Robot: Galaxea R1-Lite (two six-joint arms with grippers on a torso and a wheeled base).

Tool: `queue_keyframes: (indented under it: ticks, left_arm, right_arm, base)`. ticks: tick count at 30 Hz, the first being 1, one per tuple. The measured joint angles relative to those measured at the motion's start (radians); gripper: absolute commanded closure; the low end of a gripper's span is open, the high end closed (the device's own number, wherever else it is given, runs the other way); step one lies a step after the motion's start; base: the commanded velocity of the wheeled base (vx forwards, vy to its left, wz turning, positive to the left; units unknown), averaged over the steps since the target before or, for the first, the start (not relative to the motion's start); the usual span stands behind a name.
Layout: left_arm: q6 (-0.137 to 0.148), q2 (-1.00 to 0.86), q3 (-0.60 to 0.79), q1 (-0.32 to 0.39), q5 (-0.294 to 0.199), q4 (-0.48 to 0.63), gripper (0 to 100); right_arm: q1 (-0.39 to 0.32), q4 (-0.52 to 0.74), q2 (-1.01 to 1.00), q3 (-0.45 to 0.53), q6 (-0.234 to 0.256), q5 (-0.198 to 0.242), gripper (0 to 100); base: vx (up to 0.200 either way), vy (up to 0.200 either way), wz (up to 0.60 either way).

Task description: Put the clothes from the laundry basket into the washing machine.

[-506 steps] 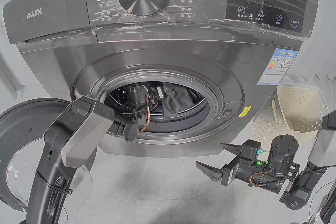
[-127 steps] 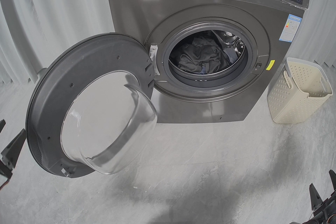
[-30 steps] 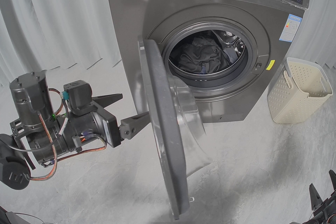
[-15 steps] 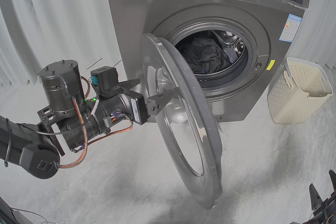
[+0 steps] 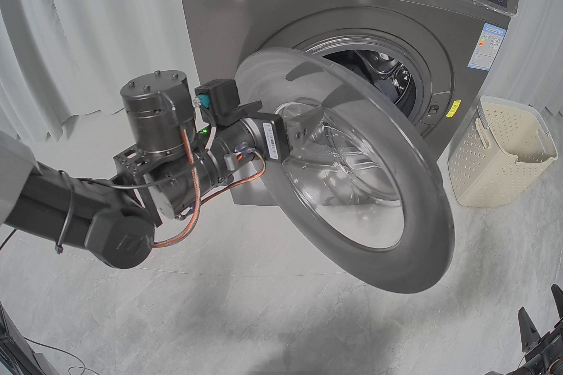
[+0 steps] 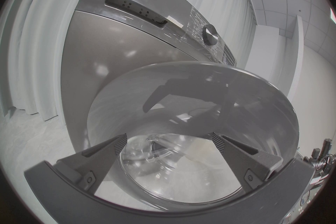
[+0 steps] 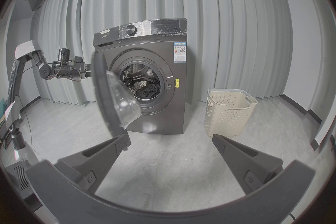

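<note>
Presently, head view: washing machine (image 5: 234,19) upright, its round door (image 5: 352,188) standing part-way across the porthole, outer face turned to the left gripper (image 5: 280,121). Jaws spread wide and holding nothing; the fingers lay against that face on its hinge side, though firm contact could not be confirmed. Dark clothes (image 5: 350,61) lay inside the drum, glimpsed above the door's top edge. Laundry basket (image 5: 498,159) stood upright just beside the machine, on the robot's right. Right gripper (image 5: 538,312) hung low, well apart from the door.

Left wrist view: left gripper (image 6: 167,139) gaping, with the door (image 6: 196,95) straight ahead of both tips and its glass bowl between them; the machine front (image 6: 105,53) rose behind.

Right wrist view: right gripper (image 7: 169,138) likewise wide and unladen. Door (image 7: 105,91) was seen edge-on, standing out from the cabinet (image 7: 175,95), the left gripper (image 7: 85,69) behind it. Clothes (image 7: 145,90) sat in the drum; basket (image 7: 229,109) stood apart.

Judgement: the left arm was nearer, and the remaining push ran from its jaws through the door toward the opening.
</note>
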Motion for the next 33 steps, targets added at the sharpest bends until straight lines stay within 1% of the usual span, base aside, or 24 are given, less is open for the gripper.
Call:
queue_keyframes:
  ticks: [5, 8, 12, 14, 18, 27, 29, 33]
  left_arm:
    - [-0.013, 0.067, -0.097, 0.002, 0.042, -0.013, 0]
    - [-0.023, 0.11, -0.159, 0.011, 0.085, -0.025, 0]
    - [-0.048, 0.157, -0.228, 0.022, 0.148, -0.03, 0]
    - [-0.057, 0.175, -0.256, 0.027, 0.167, -0.03, 0]
    - [-0.066, 0.195, -0.269, 0.031, 0.18, -0.031, 0]
    - [-0.077, 0.17, -0.189, 0.033, 0.185, -0.031, 0]
    - [-0.079, 0.154, -0.161, 0.031, 0.184, -0.032, 0]
    - [-0.079, 0.099, -0.048, 0.02, 0.176, -0.032, 0]
  right_arm:
    - [0.0, 0.0, 0.0, 0.0, 0.0, 0.0, 0]
    - [0.0, 0.0, 0.0, 0.0, 0.0, 0.0, 0]
    - [0.0, 0.0, 0.0, 0.0, 0.0, 0.0, 0]
    - [0.0, 0.0, 0.0, 0.0, 0.0, 0.0, 0]
    - [0.0, 0.0, 0.0, 0.0, 0.0, 0.0, 0]
    - [0.0, 0.0, 0.0, 0.0, 0.0, 0.0, 0]
    - [0.0, 0.0, 0.0, 0.0, 0.0, 0.0, 0]
    - [0.0, 0.0, 0.0, 0.0, 0.0, 0.0, 0]
  base:
    - [0.0, 0.0, 0.0]
    - [0.0, 0.0, 0.0]
    - [0.0, 0.0, 0.0]
    - [0.0, 0.0, 0.0]
    - [0.0, 0.0, 0.0]
    - [0.0, 0.0, 0.0]
    - [0.0, 0.0, 0.0]
    - [0.0, 0.0, 0.0]
